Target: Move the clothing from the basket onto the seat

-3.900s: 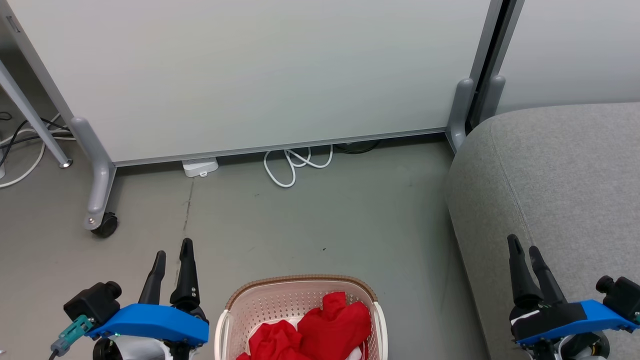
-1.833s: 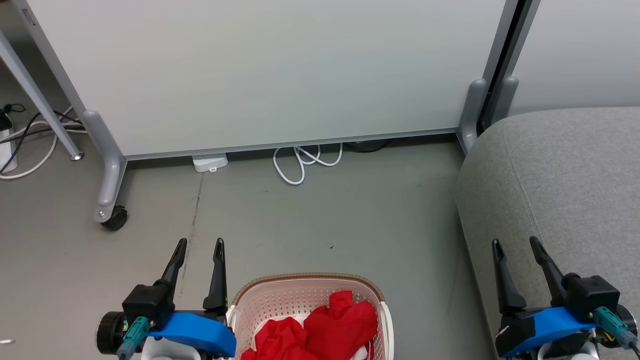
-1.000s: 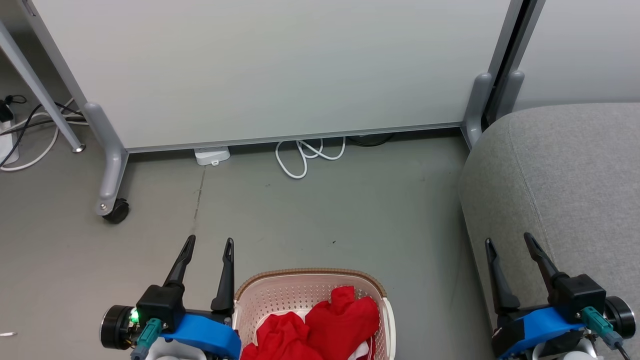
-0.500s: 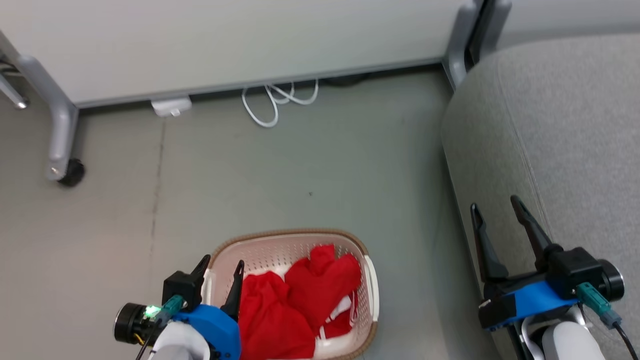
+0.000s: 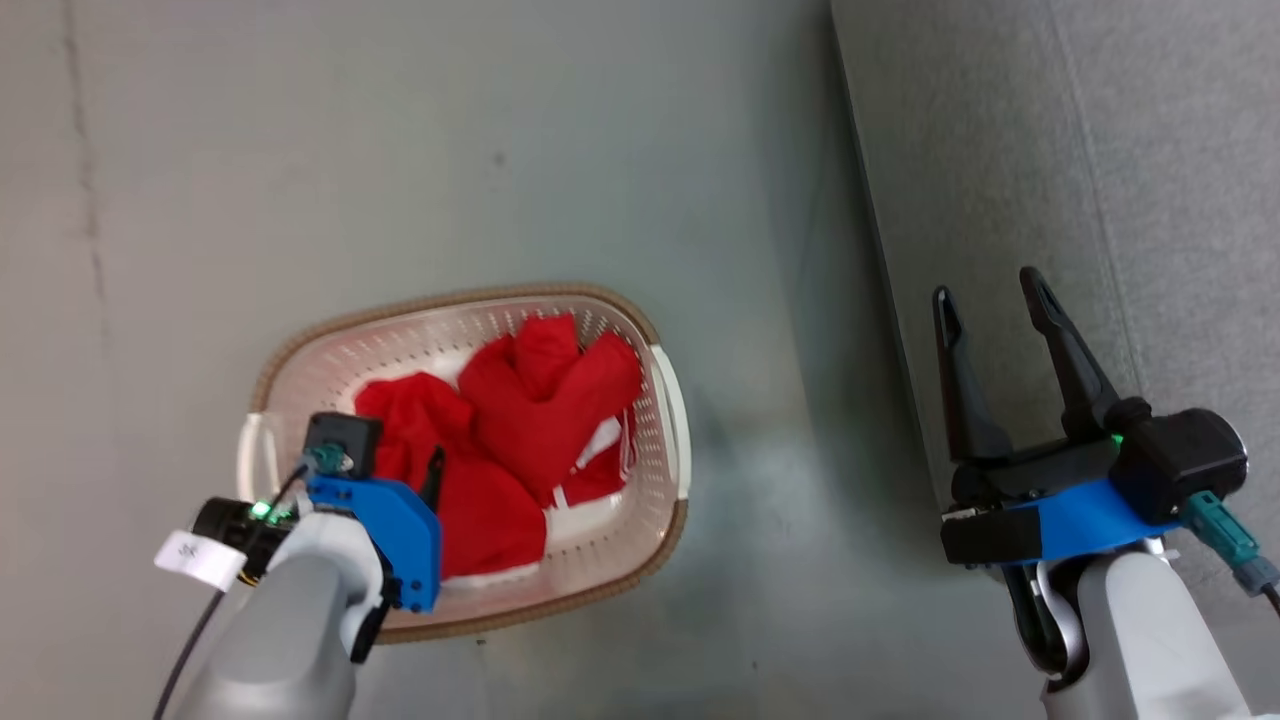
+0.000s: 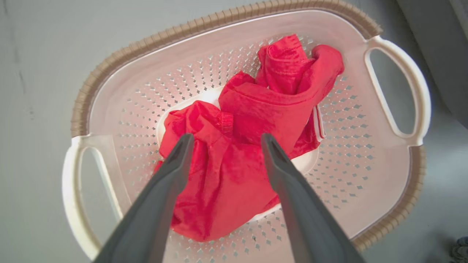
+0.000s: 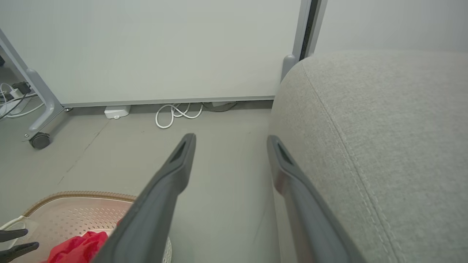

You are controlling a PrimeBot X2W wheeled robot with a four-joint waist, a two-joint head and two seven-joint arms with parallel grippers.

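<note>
Clothing point(image 6: 234, 153) under left gripper point(image 6: 227, 138), in basket point(image 6: 120, 62).
It runs 7 to 1 o'clock between wide-open, empty jaws; right gripper point(image 5: 985, 285), also open and empty, hangs by the seat point(image 5: 1100, 150).

Basket point(image 5: 460, 296): part of near-left rim hidden behind the left arm point(image 5: 280, 620) in the head view; cut by the bottom edge in both wrist views; floor mostly covered by cloth. Clothing point(image 5: 540, 400): lower folds and most white parts buried under red; number of pieces, cannot tell. Left gripper point(image 6: 227, 138): in the head view, all but one fingertip hidden by its blue mount point(image 5: 385, 520); contact with the clothing, cannot tell. Seat point(image 5: 1000, 150): cut off by the top and right edges.
</note>
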